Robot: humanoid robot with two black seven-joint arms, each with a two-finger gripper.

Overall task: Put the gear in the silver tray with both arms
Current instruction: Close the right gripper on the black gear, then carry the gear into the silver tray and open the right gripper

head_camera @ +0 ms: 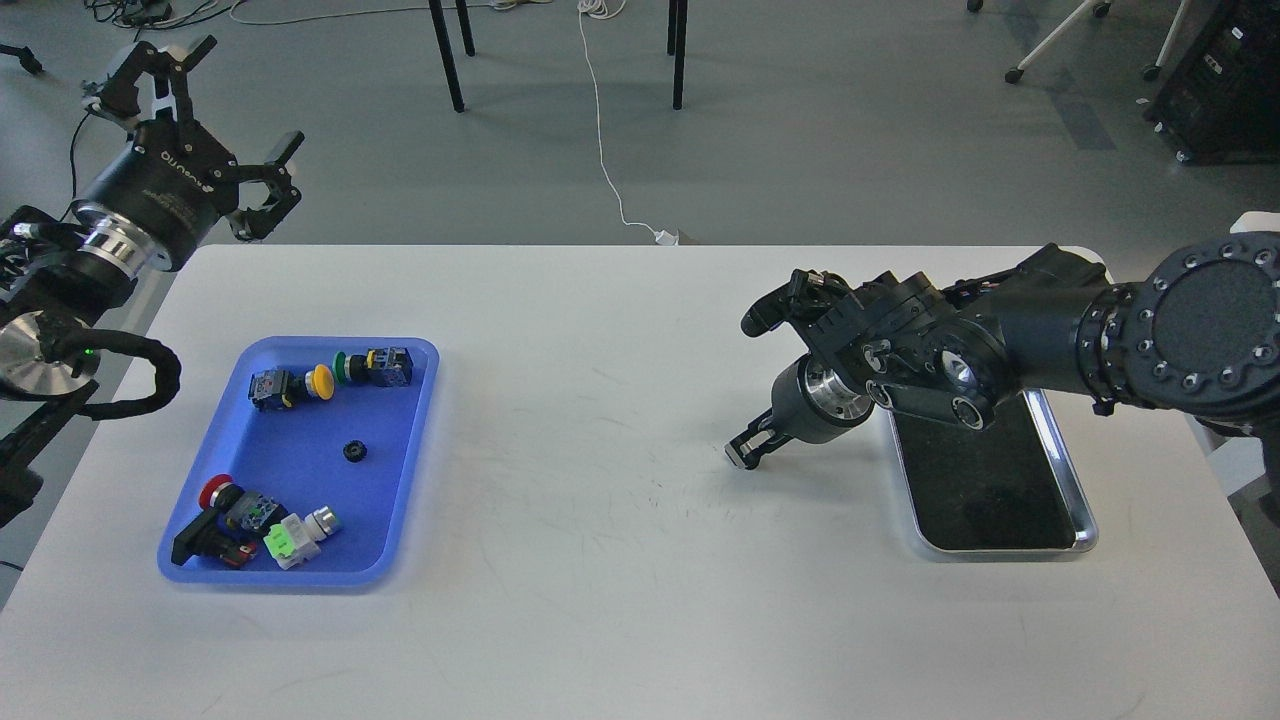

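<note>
The gear (353, 451) is seen in the blue tray (400, 520), at nine o'clock from the silver tray (1075, 500). The left gripper (205, 110) is held with jaws spread; the right gripper's (748, 450) jaws cannot be told.

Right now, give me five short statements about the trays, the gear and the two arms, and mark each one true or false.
1. The small black gear lies in the blue plastic tray. True.
2. The shiny silver metal tray already holds the gear. False: its dark bottom shows no gear.
3. The left gripper is raised beyond the white table's far-left corner, fingers spread. True.
4. The right gripper is clamped on a red push button. False: it holds nothing and points down at bare table left of the silver tray.
5. The yellow-capped push button sits in the silver tray. False: it is in the blue tray.
</note>
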